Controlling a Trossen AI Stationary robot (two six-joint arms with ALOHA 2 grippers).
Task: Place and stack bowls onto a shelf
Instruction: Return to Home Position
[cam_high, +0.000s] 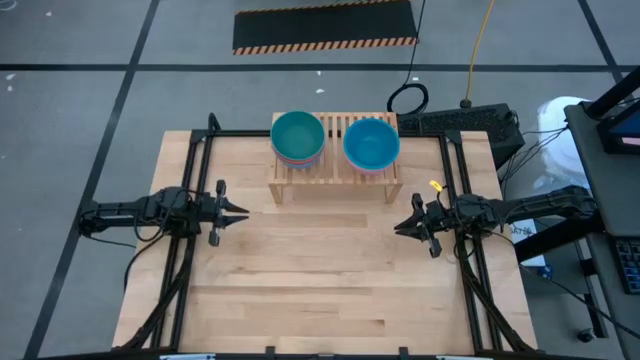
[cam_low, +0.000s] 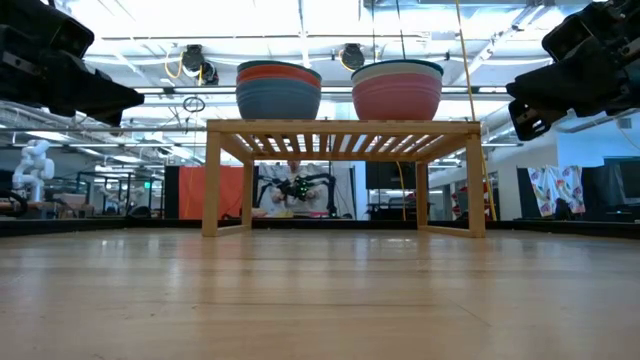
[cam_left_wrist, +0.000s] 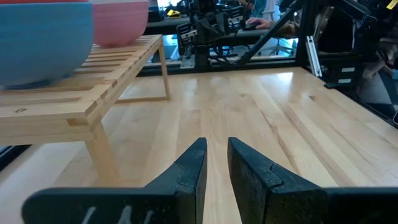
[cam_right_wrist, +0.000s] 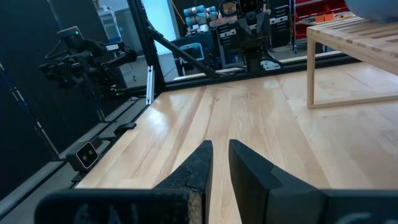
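The shelf (cam_high: 335, 180) stands on its legs at the table's far middle. Two stacks of bowls rest on its slats. In the high view the left stack (cam_high: 298, 136) shows a teal bowl on top and the right stack (cam_high: 371, 143) a blue one. In the low view the left stack (cam_low: 278, 95) has a blue bowl at the bottom and the right stack (cam_low: 397, 92) a pink one. My left gripper (cam_left_wrist: 216, 142) hovers at the table's left, my right gripper (cam_right_wrist: 221, 143) at its right. Both point inward, each with a narrow empty gap between its fingers.
Bare wooden tabletop (cam_high: 320, 270) lies between the two grippers and in front of the shelf. Black frame rails (cam_high: 190, 250) run along the table's left and right sides. Cables and a dark box (cam_high: 470, 125) lie beyond the far right corner.
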